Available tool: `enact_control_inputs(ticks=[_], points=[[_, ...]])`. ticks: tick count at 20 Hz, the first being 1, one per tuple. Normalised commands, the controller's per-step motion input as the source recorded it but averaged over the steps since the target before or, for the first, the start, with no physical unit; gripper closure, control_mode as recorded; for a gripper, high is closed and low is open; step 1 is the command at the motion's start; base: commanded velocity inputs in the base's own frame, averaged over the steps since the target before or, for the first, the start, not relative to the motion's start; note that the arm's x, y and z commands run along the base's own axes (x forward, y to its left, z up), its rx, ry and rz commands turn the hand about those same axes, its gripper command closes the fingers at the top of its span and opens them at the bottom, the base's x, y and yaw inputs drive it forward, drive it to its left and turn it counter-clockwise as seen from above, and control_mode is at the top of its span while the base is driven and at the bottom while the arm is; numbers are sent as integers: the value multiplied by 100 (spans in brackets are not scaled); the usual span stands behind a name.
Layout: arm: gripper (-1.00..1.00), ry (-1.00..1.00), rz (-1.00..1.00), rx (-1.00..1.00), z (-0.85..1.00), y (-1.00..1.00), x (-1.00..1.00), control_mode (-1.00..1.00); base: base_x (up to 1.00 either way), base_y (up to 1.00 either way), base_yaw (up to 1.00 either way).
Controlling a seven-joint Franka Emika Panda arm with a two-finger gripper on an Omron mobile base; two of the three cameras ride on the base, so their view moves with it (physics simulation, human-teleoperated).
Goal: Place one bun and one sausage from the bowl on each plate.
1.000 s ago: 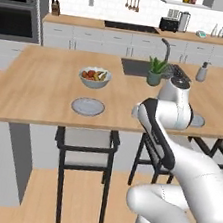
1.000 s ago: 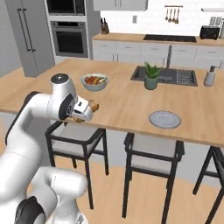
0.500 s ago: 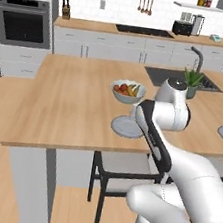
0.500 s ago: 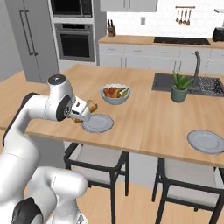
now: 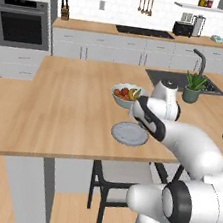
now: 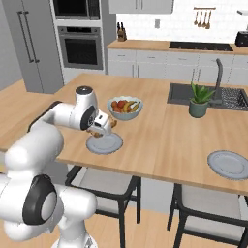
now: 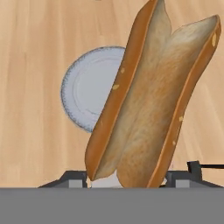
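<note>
End effector (image 6: 107, 127) holding bun (image 7: 153, 96) now hovers over plate (image 6: 104, 144).

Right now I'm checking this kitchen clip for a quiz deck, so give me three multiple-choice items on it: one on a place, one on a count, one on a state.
1. Where does the fruit bowl stand?
A. on the wooden counter, behind the nearer plate
B. in the sink
C. on a stool

2. How many light-grey plates lie on the counter?
A. one
B. two
C. four

3. What is the end effector doing?
A. hanging open and empty
B. holding a split hot dog bun above the nearer plate
C. gripping a banana

Answers: 1 A, the right base view shows it just beyond the nearer plate; 2 B, a second plate lies far to the right; 3 B, the hand view shows the bun between the fingers with the plate below.
</note>
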Motion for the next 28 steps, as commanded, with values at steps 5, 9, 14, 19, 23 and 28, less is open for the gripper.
enact_control_inputs(ticks=[5,9,14,19,23,28], points=[[100,6,2,0,-67,0,43,-100,0,0,0],[100,-3,0,0,-55,28,7,-100,0,0,0],[100,-4,0,0,-47,23,8,-100,0,0,0],[100,-6,0,0,-30,0,32,-100,0,0,0],[100,-1,0,0,-25,0,25,-100,0,0,0],[100,0,0,0,-20,0,19,-100,0,0,0]])
